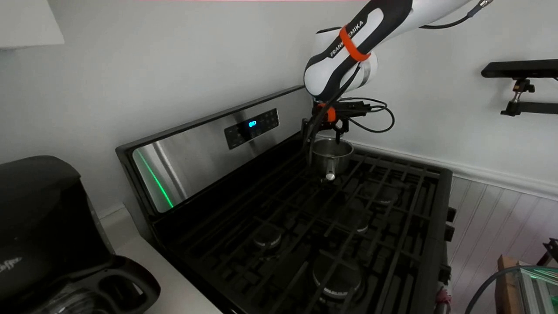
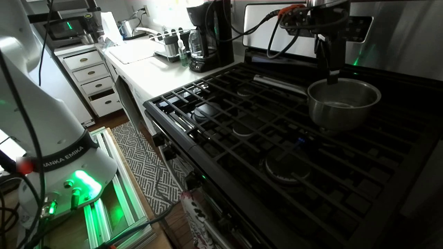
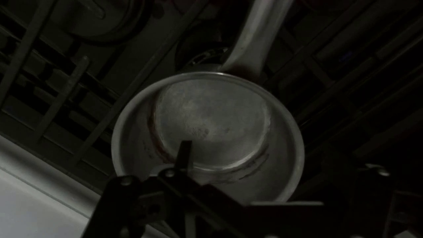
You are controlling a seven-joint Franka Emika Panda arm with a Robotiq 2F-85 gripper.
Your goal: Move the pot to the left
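The pot is a small silver saucepan. It sits on the stove grates near the backguard, and its body shows in both exterior views, here [image 1: 330, 160] and here [image 2: 342, 116]. Its inside fills the middle of the wrist view [image 3: 214, 112], with brown stains on the wall. Its handle [image 2: 280, 84] points left in that exterior view. My gripper [image 1: 322, 138] is pointed down at the pot's rim and is open. One finger [image 3: 185, 157] is over the inside of the pot. The other finger is to the side, beyond the rim, very dark in the wrist view. Contact with the rim cannot be told.
Black stove grates [image 1: 348, 218] with several burners spread around the pot. The steel backguard [image 1: 196, 157] stands close behind the gripper. A wall is beside the stove. A black coffee maker [image 2: 214, 38] stands on the white counter [image 2: 138, 74]. Cables loop from the wrist.
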